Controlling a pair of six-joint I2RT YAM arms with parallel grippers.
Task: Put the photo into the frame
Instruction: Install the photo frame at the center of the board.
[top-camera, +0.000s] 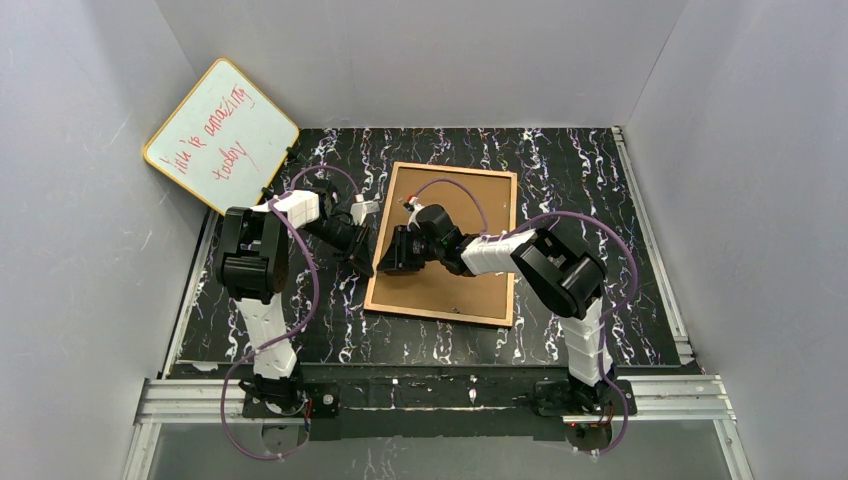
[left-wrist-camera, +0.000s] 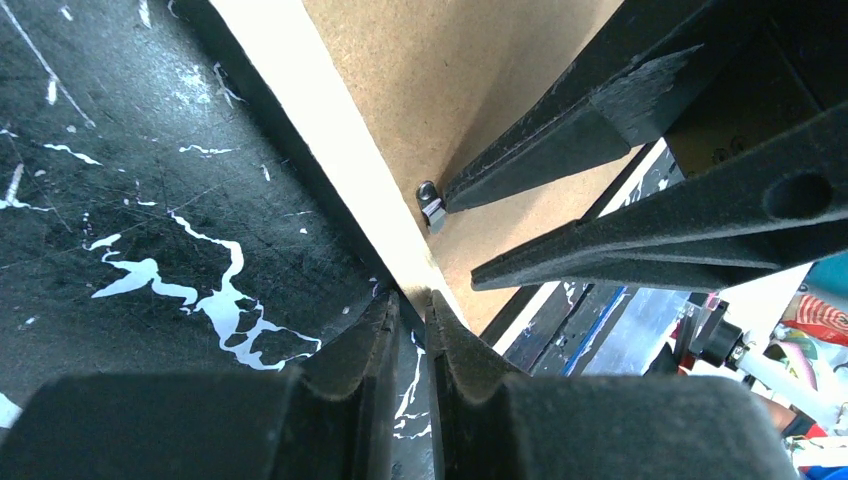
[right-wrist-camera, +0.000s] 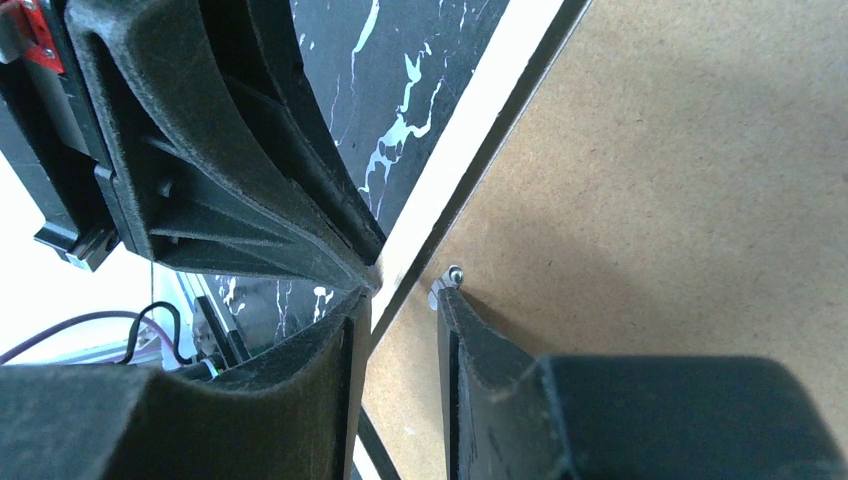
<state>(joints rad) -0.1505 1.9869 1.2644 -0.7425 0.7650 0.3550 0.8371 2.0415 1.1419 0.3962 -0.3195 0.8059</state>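
Here, left gripper (left-wrist-camera: 412, 298) clenched at frame (left-wrist-camera: 330, 130) edge, right gripper (left-wrist-camera: 460, 240) parted beside its clip (left-wrist-camera: 430, 200)

The top camera looks down from behind; both wrist cameras sit close, facing each other over the frame's (right-wrist-camera: 470, 130) left rim.

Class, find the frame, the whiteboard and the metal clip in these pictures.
the frame (top-camera: 440, 314): top external view, near wooden edge.
the whiteboard (top-camera: 222, 135): top external view, written face.
the metal clip (left-wrist-camera: 430, 203): left wrist view, its bent tab.

Lab booth, grey partition walls (top-camera: 420, 60)
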